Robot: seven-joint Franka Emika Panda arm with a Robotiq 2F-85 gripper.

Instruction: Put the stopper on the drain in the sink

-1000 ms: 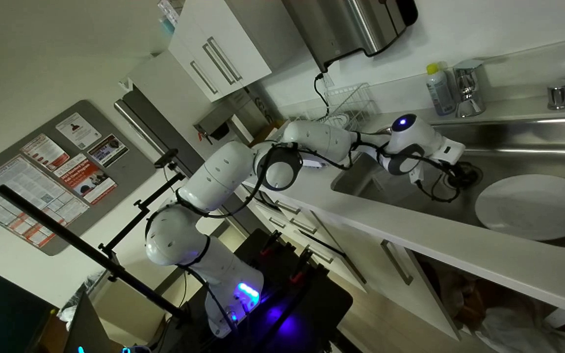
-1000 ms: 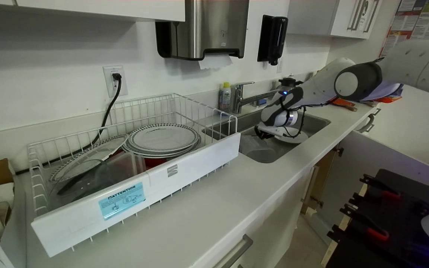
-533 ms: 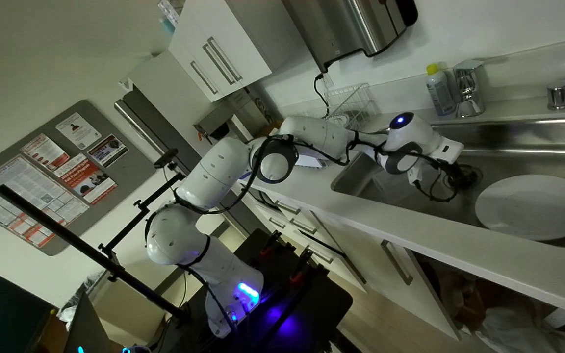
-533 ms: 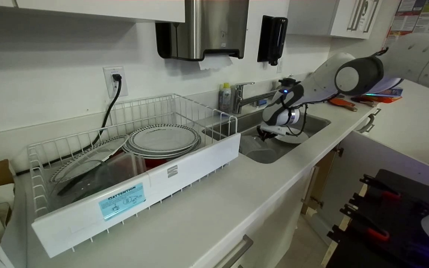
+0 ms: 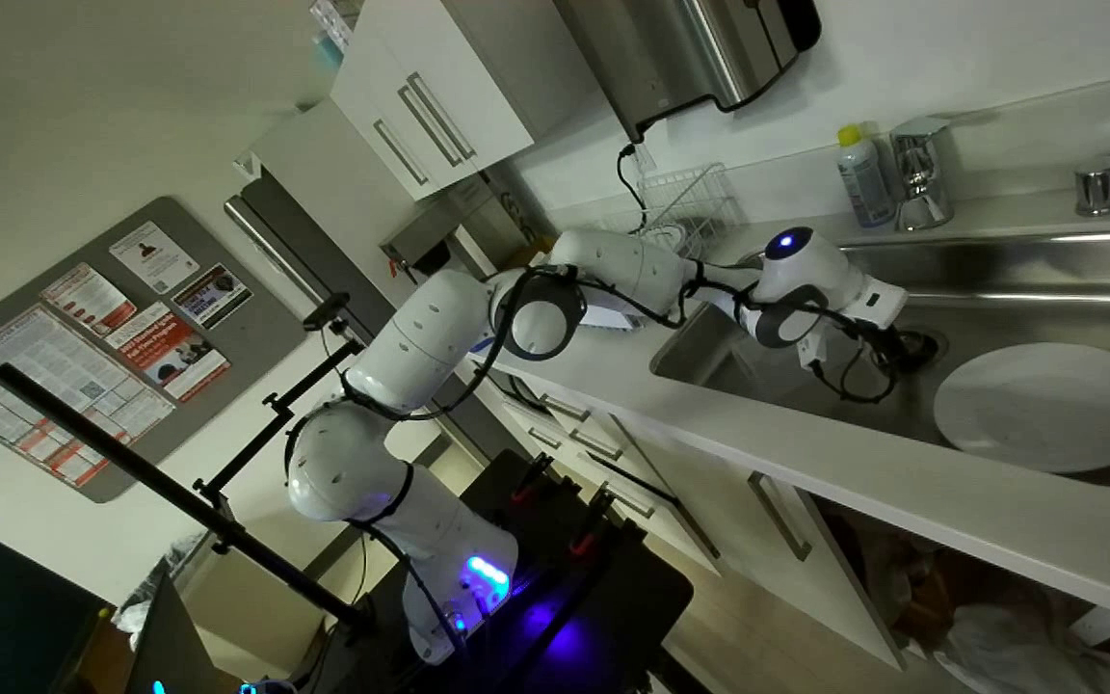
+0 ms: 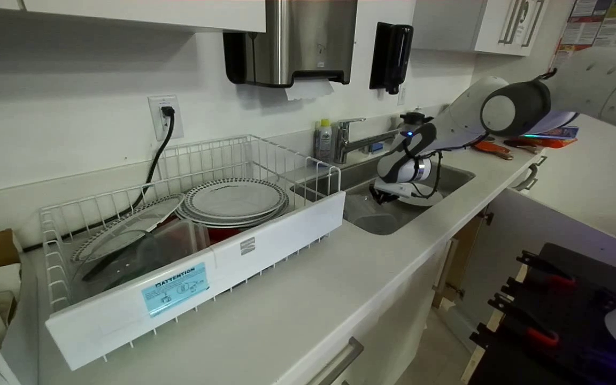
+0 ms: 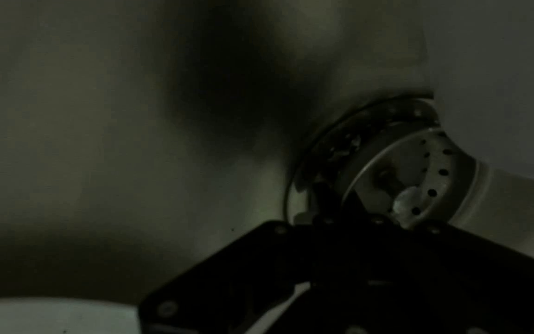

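Note:
The stopper [image 7: 434,171] is a round metal strainer basket with small holes and a central knob. My gripper [image 7: 339,199] is shut on its near rim in the wrist view. The stopper is tilted and overlaps the drain [image 7: 364,113], a dark round opening. I cannot tell whether they touch. In an exterior view my gripper [image 5: 890,353] is low in the sink [image 5: 1046,308], just beside the drain [image 5: 926,349]. My gripper [image 6: 379,195] also shows in an exterior view. The stopper cannot be made out in either exterior view.
A white plate [image 5: 1051,410] lies in the sink beside the drain. A clear plastic container [image 6: 369,214] stands at the sink's end. The faucet [image 6: 343,141] and a bottle [image 6: 324,141] stand behind. A plain grey shape [image 7: 499,88] covers part of the stopper.
My gripper has shifted slightly left and down in an exterior view, so more of the drain shows. The arm's elbow has moved a little. The plate has not moved.

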